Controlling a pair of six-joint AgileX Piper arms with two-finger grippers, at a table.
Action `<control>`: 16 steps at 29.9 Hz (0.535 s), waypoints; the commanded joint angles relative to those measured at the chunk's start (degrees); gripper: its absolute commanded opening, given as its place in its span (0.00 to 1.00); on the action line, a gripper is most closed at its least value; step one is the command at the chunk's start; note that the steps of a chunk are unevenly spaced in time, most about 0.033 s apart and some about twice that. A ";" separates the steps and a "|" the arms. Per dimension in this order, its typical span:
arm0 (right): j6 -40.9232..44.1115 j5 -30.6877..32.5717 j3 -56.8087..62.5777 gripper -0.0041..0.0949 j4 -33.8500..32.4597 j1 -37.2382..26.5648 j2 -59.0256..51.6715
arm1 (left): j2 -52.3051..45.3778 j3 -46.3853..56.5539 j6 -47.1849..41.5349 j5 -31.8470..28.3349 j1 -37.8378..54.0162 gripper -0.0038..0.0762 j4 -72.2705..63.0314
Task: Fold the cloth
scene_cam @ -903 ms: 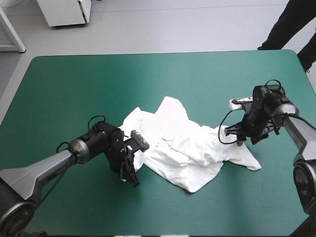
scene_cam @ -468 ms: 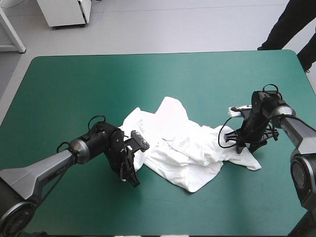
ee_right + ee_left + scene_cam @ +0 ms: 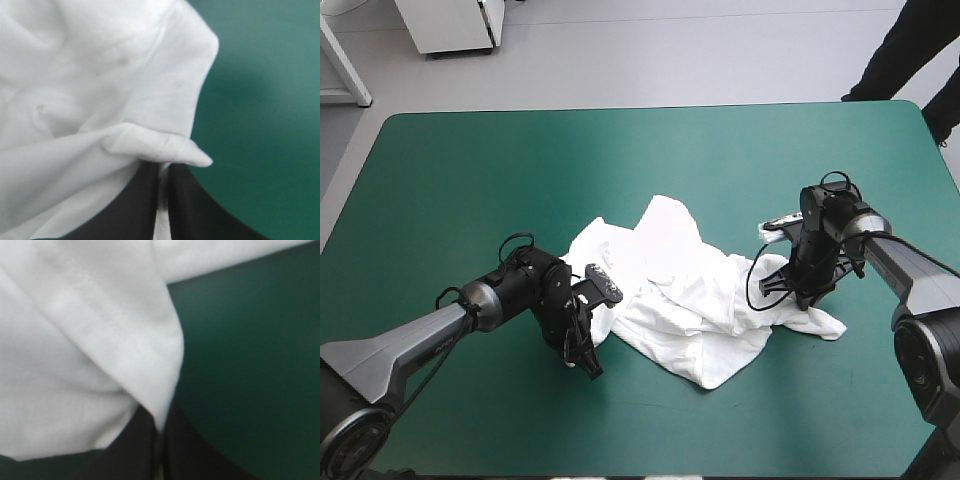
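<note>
White T-shirt (image 3: 680, 300), crumpled, mid teal-green surface (image 3: 470, 170). Left gripper (image 3: 160, 426): jaws clamped on near-left hem. Right gripper (image 3: 164, 172): jaws clamped on right-hand fold.

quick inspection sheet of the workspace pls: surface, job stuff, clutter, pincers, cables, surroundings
surface: teal-green cover, flat, carrying only the cloth
job's things: T-shirt, white, a crumpled heap near mid-table, not yet folded
clutter: nothing seen
grippers: left pincer shut on a hemmed edge at the heap's left side; right pincer shut on a fold at its right side; both low at the table
cables: black ones looping at both grippers' wrists
surroundings: a person in dark clothing just past the table's far right corner
</note>
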 commanded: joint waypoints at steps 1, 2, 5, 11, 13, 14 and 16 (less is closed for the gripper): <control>0.70 -7.72 1.32 0.03 8.60 1.80 2.13 | 0.90 0.50 -0.11 1.33 -0.66 0.02 -5.85; 1.06 -7.48 1.32 0.03 8.60 1.80 2.13 | 0.80 0.09 -0.11 1.45 -0.66 0.02 -5.85; 1.28 -7.07 1.32 0.03 8.60 1.80 1.50 | 0.27 -1.62 -0.11 2.73 -0.66 0.02 -5.26; 1.32 -5.38 -1.33 0.03 6.59 1.80 -3.95 | -5.19 -6.65 -3.22 5.56 -0.66 0.02 -0.93; 1.77 -3.87 -4.07 0.03 4.79 1.80 -6.93 | -7.72 -8.68 -4.58 7.10 -0.66 0.02 0.74; 2.13 -3.25 -5.37 0.03 3.75 1.80 -8.65 | -9.31 -9.81 -5.60 8.03 -0.66 0.02 1.96; 3.19 -2.02 -9.23 0.03 0.74 1.80 -12.09 | -12.68 -12.50 -8.35 10.02 -0.66 0.02 4.30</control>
